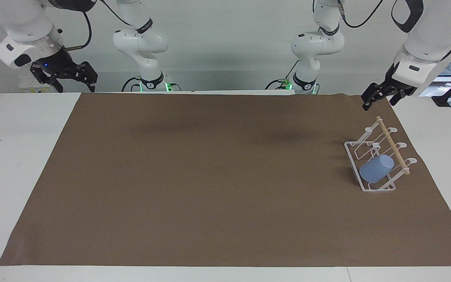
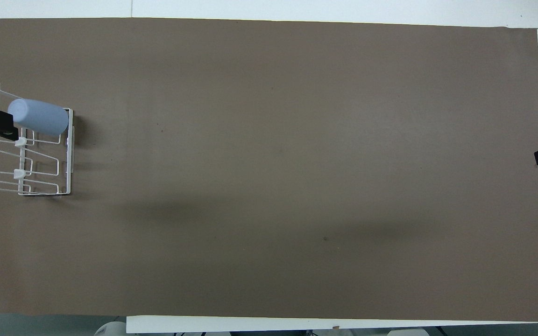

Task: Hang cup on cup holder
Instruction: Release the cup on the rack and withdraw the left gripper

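Now the light-blue plastic tumbler [image 1: 376, 169] sits tilted on a prong of the white wire rack [image 1: 370, 187]; left gripper [image 1: 381, 96], fingers spread, hangs raised (right gripper [image 1: 62, 76] waits, spread). Best retreat: upward, avoiding the wooden dowel [image 1: 393, 145].

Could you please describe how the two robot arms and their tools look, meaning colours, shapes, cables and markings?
Both arms have glossy white, rounded shells with dark grey joint caps. Black cables loop along them, held by black bands with small white lettering. Green lights glow at both bases. The left tool and the right tool are black and angular. The right arm's wrist has a silver ring, and a small blue light shows just below it.
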Robot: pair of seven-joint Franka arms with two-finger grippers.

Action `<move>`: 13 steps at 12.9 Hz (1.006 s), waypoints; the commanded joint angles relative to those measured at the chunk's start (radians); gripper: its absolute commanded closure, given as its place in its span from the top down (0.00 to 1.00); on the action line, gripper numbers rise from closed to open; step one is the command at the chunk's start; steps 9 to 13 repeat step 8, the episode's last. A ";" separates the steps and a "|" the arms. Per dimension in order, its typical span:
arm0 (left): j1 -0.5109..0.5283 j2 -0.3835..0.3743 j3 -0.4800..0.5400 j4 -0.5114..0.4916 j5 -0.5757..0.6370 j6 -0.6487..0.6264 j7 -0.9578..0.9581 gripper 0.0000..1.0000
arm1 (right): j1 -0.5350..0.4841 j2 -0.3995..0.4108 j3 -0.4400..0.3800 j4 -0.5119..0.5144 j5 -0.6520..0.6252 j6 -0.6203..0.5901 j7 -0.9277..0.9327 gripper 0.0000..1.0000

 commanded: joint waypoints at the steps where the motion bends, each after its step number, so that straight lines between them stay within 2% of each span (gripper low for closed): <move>1: -0.016 0.020 0.012 0.041 -0.017 -0.058 0.008 1.00 | -0.004 -0.023 0.002 -0.024 0.003 -0.003 -0.005 0.99; 5: -0.032 0.059 0.019 0.136 -0.046 -0.110 0.065 1.00 | -0.004 -0.023 0.002 -0.024 0.003 -0.003 -0.005 0.99; 13: -0.034 0.062 0.021 0.139 -0.047 -0.118 0.082 1.00 | -0.004 -0.023 0.002 -0.024 0.003 -0.003 -0.005 0.99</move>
